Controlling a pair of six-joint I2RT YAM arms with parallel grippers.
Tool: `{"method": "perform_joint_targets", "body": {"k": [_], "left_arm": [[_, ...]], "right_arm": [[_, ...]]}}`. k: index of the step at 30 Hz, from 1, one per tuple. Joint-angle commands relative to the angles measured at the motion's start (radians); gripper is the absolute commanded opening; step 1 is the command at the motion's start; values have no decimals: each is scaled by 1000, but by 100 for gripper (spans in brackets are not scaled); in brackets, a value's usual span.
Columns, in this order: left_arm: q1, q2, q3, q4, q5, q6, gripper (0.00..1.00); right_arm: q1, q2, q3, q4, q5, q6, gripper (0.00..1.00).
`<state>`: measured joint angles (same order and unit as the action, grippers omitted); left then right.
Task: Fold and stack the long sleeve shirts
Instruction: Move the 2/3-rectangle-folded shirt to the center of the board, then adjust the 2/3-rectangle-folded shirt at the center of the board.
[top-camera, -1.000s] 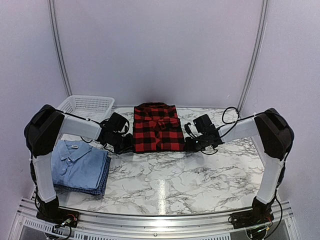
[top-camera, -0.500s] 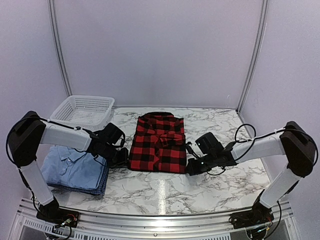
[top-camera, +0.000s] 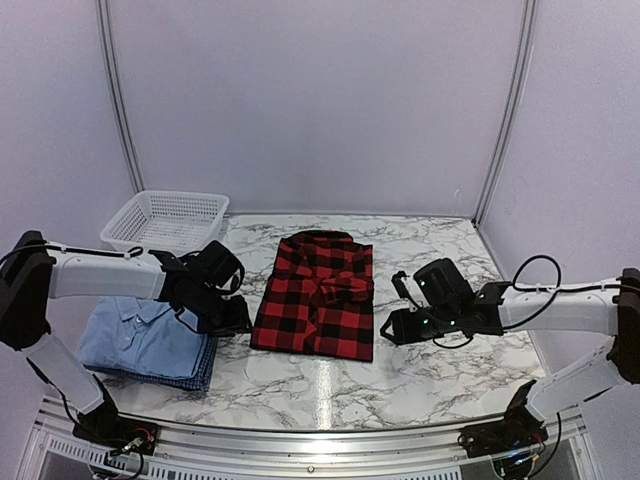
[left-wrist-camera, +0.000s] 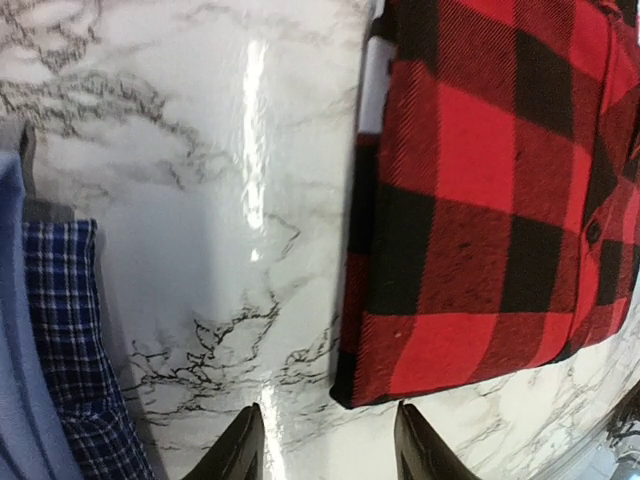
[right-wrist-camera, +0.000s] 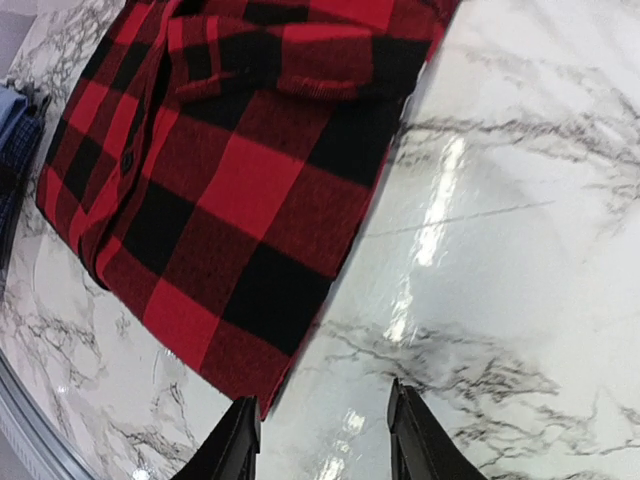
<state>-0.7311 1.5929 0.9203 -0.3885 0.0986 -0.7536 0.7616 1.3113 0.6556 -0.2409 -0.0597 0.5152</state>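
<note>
Left gripper (top-camera: 238, 323) and right gripper (top-camera: 391, 329), jaws apart and empty, flank the folded plaid shirt (top-camera: 316, 297). Soft, limp flannel: likely best pinched at both near corners.

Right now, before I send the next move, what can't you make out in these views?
- Blue checked shirt: top view, only an edge shows under the light blue shirt.
- Plaid shirt: underside against the table everywhere; both wrist views crop it at the frame.
- Left hand and right hand: dark and too small in the top view; wrist views show only fingertips.
</note>
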Motion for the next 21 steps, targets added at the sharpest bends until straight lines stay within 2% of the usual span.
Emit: {"method": "perform_joint_targets", "body": {"k": [1, 5, 11, 16, 21], "left_arm": [[-29, -40, 124, -120, -125, 57, 47], [-69, -3, 209, -125, -129, 74, 46], [-170, 180, 430, -78, -57, 121, 44], [-232, 350, 611, -31, 5, 133, 42], [-261, 492, 689, 36, 78, 114, 40]], "right_arm": [[-75, 22, 74, 23, 55, -126, 38], [-102, 124, 100, 129, 139, -211, 35], [-90, 283, 172, 269, 154, -292, 34], [-81, 358, 216, 296, 206, -330, 37], [-79, 410, 234, 326, 217, -343, 37]]}}
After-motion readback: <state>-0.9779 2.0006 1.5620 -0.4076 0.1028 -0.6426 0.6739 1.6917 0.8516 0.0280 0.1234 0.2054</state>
